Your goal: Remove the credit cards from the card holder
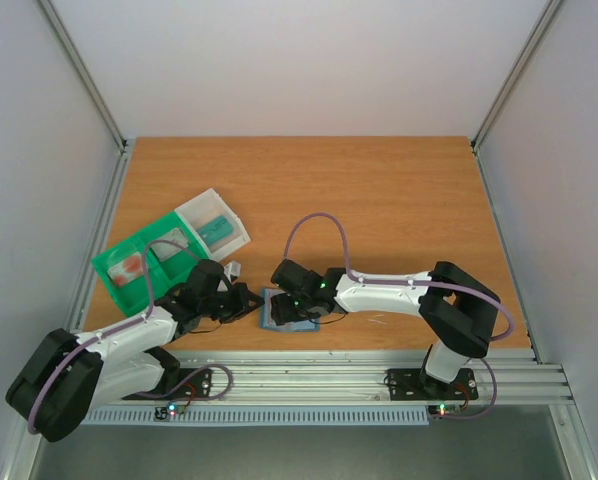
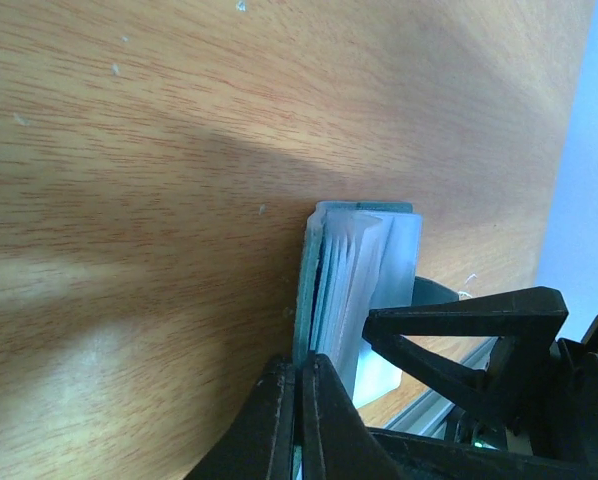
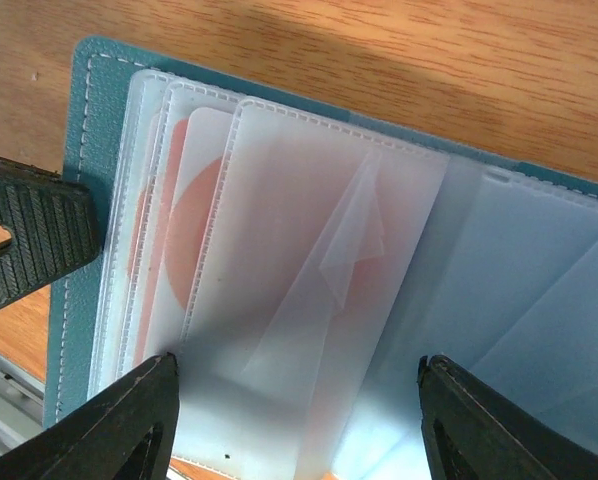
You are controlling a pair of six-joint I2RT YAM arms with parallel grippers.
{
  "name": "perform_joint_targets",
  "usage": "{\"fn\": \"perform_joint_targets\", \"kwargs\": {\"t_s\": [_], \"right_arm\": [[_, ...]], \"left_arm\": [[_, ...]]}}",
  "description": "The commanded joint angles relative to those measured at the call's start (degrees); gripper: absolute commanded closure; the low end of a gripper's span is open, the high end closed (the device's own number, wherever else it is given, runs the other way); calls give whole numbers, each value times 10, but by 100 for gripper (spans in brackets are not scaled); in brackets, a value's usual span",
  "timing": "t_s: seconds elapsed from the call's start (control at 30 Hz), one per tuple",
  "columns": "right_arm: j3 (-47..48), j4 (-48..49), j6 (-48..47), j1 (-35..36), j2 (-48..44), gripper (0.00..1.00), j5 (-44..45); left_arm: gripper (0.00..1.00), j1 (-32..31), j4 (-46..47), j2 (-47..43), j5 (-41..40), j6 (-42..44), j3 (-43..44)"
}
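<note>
The slate-blue card holder (image 1: 289, 312) lies open on the table near its front edge, its clear sleeves fanned out. In the right wrist view a whitish credit card with a big red round mark (image 3: 194, 230) shows through the sleeves, inside the holder's stitched cover (image 3: 84, 120). My left gripper (image 2: 301, 375) is shut on the edge of the holder's cover (image 2: 309, 280), pinning it. My right gripper (image 3: 299, 400) is open just above the sleeves, one finger (image 3: 129, 420) on each side of a sleeve. It grips nothing. The other cards are hidden.
A green tray (image 1: 129, 262) and a clear box (image 1: 216, 222) with teal blocks stand to the back left of the holder. The table's metal front rail (image 1: 329, 375) runs just below the holder. Both arms meet over the holder.
</note>
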Motion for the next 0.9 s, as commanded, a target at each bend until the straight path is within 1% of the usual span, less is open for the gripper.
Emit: {"fn": "perform_joint_targets", "kwargs": {"t_s": [0.0, 0.2, 0.5, 0.67, 0.87], "right_arm": [[11, 9, 7, 4, 14, 33, 7], [6, -16, 2, 3, 11, 36, 39], [-8, -85, 0, 3, -22, 37, 133], [-22, -127, 8, 3, -54, 38, 170], [-20, -172, 10, 3, -115, 38, 189]], "left_arm": [[99, -2, 22, -8, 3, -2, 2], [100, -2, 24, -8, 4, -3, -1], [100, -2, 22, -11, 2, -5, -3], [100, -2, 21, -13, 2, -7, -3], [99, -3, 23, -13, -1, -9, -3]]}}
